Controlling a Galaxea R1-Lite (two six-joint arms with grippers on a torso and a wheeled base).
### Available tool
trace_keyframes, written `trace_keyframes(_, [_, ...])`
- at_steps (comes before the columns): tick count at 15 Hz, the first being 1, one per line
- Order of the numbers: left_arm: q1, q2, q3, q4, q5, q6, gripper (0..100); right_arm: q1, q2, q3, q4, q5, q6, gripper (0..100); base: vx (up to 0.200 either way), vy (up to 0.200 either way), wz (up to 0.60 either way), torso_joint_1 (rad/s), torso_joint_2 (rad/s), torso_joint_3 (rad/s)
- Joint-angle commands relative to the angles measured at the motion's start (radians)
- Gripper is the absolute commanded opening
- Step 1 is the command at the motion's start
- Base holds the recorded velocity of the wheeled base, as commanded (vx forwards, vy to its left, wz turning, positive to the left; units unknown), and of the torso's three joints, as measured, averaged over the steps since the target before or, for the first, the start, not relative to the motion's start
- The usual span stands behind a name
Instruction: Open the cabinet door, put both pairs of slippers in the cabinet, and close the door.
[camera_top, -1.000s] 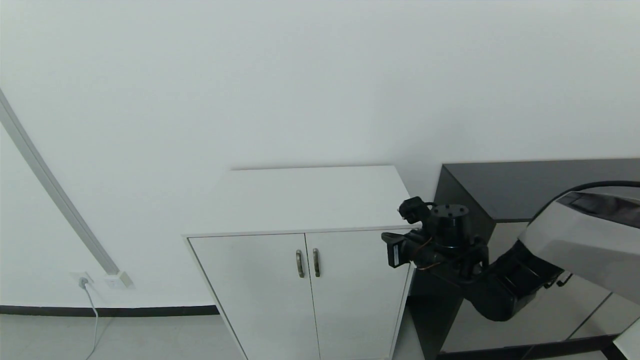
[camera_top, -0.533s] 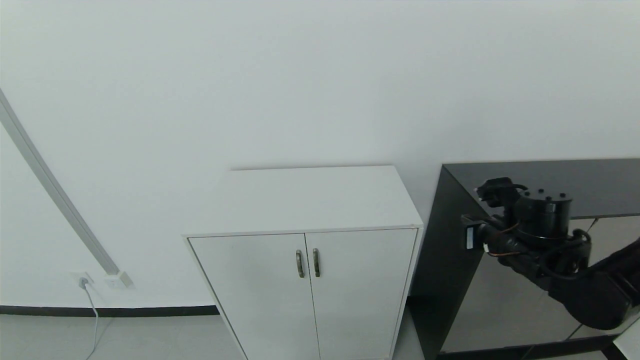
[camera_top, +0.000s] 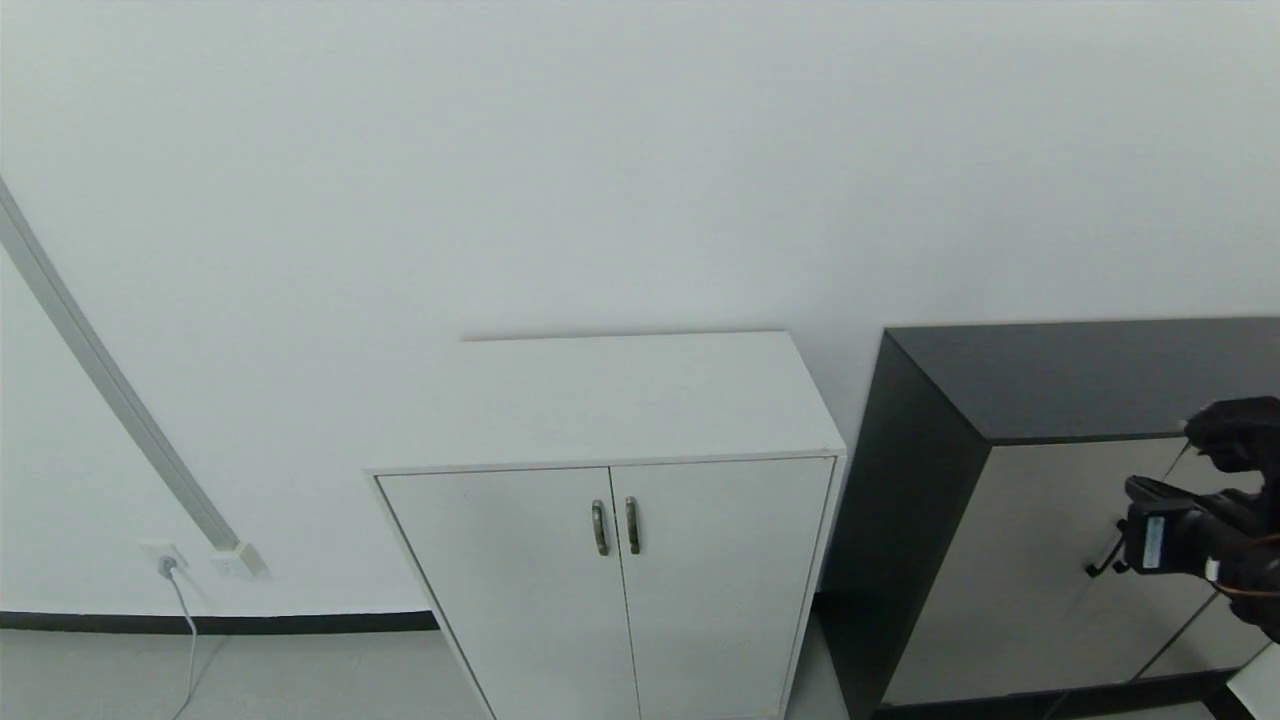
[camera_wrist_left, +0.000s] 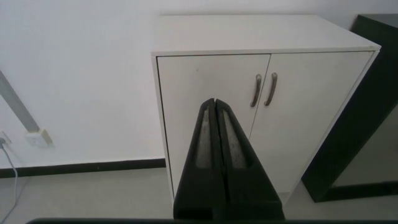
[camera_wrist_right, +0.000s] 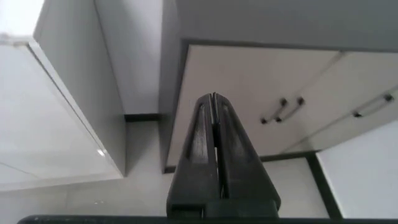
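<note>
The left gripper (camera_wrist_left: 215, 109) had its fingers pressed together with nothing between them. It pointed at the left door (camera_wrist_left: 211, 81) of the white cabinet (camera_top: 620, 400) and stood well apart from it. The right gripper (camera_wrist_right: 213, 106) was likewise pressed shut and empty, out to the right in front of the dark sideboard (camera_top: 1060, 375) that stands just beside the cabinet.

Both cabinet doors were flush, their two handles (camera_top: 600, 527) side by side at the middle seam. As a judgement, this fits either end of the job: the door not yet opened, or the slippers stowed and the door shut behind them (with the doors shut, what was inside could not be told). If it was the start, every step was left.

The cabinet stood on a pale floor (camera_top: 250, 680) against a plain white wall (camera_top: 600, 150). A black skirting (camera_top: 220, 622) ran along the wall's foot, and a socket (camera_top: 165, 560) with a cable and a slanted grey trunking (camera_top: 100, 365) were off to the left.
</note>
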Motion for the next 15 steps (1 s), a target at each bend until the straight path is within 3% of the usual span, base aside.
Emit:
trace_keyframes(1, [0.000, 0.001, 0.000, 0.000, 0.000, 0.000, 0, -0.046, -0.217, 0.130, 0.022, 0.023, -0.018, 0, 0.000, 0.000, 0.00, 0.000, 0.00, 0.000])
trace_keyframes(5, [0.000, 0.001, 0.000, 0.000, 0.000, 0.000, 0, -0.046, -0.585, 0.169, 0.390, 0.108, -0.010, 0, 0.000, 0.000, 0.00, 0.000, 0.00, 0.000])
trace_keyframes(6, [0.000, 0.001, 0.000, 0.000, 0.000, 0.000, 0, -0.046, -0.750, 0.158, 0.574, 0.163, -0.004, 0, 0.000, 0.000, 0.00, 0.000, 0.00, 0.000])
trace_keyframes(9, [0.000, 0.001, 0.000, 0.000, 0.000, 0.000, 0, -0.045, -0.971, 0.150, 0.832, 0.220, 0.016, 0, 0.000, 0.000, 0.00, 0.000, 0.00, 0.000])
trace_keyframes(11, [0.000, 0.001, 0.000, 0.000, 0.000, 0.000, 0, -0.045, -1.031, 0.163, 0.916, 0.256, 0.066, 0, 0.000, 0.000, 0.00, 0.000, 0.00, 0.000])
trace_keyframes(15, [0.000, 0.001, 0.000, 0.000, 0.000, 0.000, 0, -0.039, -1.063, 0.241, 0.935, 0.279, 0.096, 0, 0.000, 0.000, 0.00, 0.000, 0.00, 0.000])
